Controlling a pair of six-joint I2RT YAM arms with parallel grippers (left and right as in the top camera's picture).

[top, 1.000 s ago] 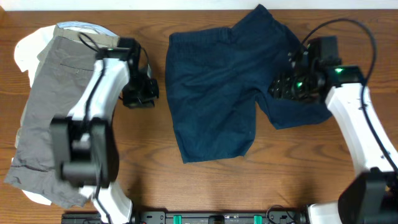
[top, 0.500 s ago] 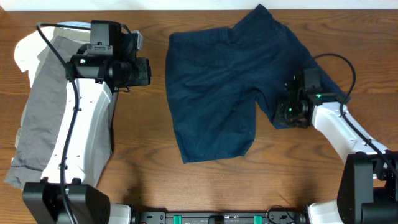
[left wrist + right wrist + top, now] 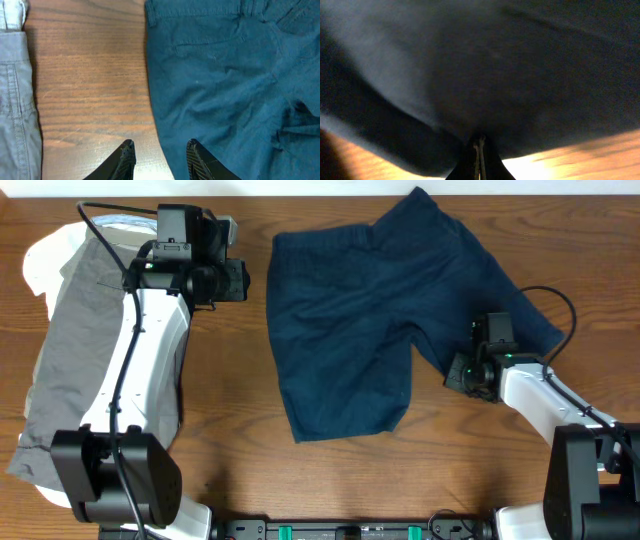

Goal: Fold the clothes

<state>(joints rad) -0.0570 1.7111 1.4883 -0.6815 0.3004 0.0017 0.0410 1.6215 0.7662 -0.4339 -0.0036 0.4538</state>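
Lying on wooden table point(image 3: 240, 410), navy shorts point(image 3: 350, 320), right pincer point(image 3: 479, 144) clamping them, left pincer point(image 3: 160, 146) agape.

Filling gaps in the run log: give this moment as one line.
left hand open, above navy shorts edge | right hand shut on navy shorts hem | fold not started

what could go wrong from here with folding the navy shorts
The right gripper looks shut on just the leg hem of the navy shorts; so thin a pinch may slip when lifted.
The left gripper is open, held high by the shorts' side edge; closing there would catch no fabric.
The left arm reaches over the grey shorts and might drag them.
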